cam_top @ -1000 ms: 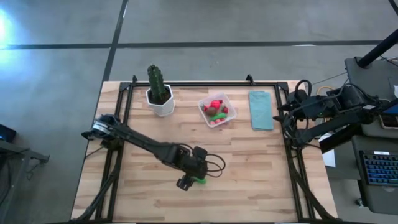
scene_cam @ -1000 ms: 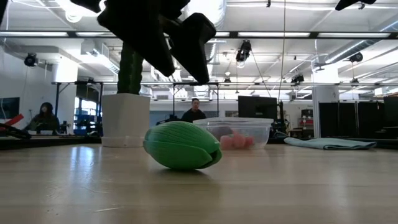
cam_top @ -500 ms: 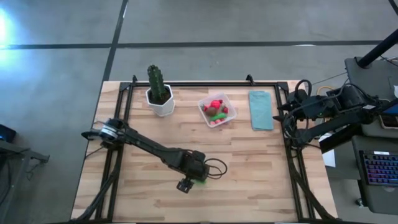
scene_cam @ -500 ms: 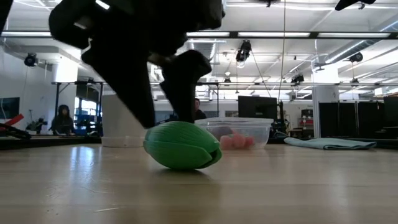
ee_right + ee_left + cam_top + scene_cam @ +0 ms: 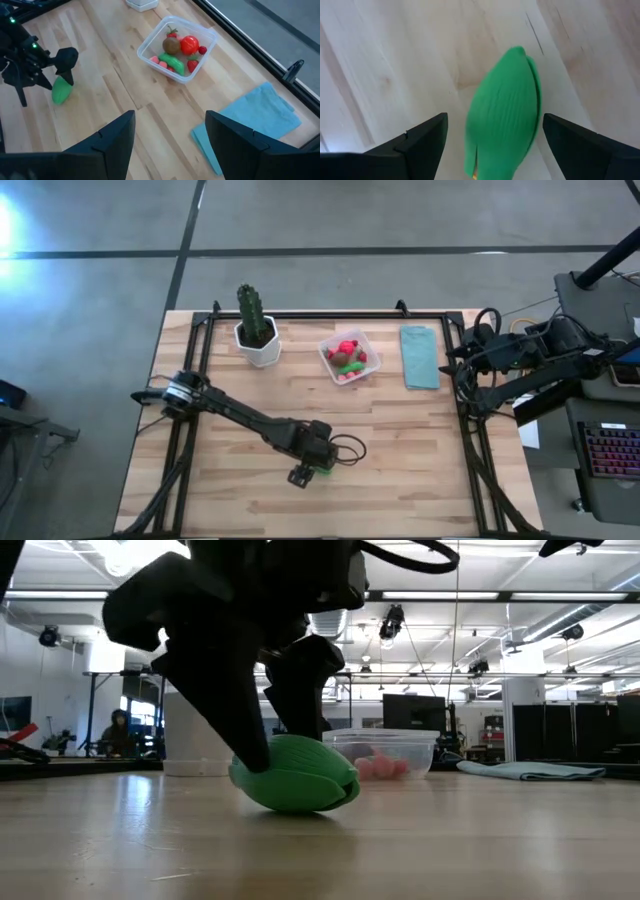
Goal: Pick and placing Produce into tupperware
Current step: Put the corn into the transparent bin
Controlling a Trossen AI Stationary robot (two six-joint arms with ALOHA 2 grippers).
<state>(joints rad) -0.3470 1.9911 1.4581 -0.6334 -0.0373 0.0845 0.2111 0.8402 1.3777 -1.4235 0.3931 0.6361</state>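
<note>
1. Left gripper [image 5: 265,745] is down at the green oblong ribbed toy vegetable [image 5: 294,773] on the pale wooden bench [image 5: 400,450], near the front edge and left of centre. Its two dark fingers [image 5: 422,142] are spread wide, one on each side of the piece. No pinch is made yet.
2. Right gripper [image 5: 170,145] waits over the right edge of the bench, fingers apart and holding nothing.
3. Target: the clear squarish plastic tupperware [image 5: 350,357] stands at the far centre of the bench, well apart from the green piece. It already holds red, pink, green and brown toy produce [image 5: 175,50].
4. Other items: a tall green cactus in a white pot [image 5: 256,330] to the left of the tupperware, and a folded light blue cloth [image 5: 420,356] to its right.
5. Handling judgement: the green piece looks light, hollow and rigid, with a smooth curved skin that may roll or slip out sideways. Take hold across its narrow middle, fingers squarely on opposite flanks, not towards a tapered end.
6. Limits of view:
   - From above, the gripper covers most of the green piece.
   - Whether either finger already touches it cannot be told.
   - Lower pieces in the tupperware are partly hidden by those on top.
</note>
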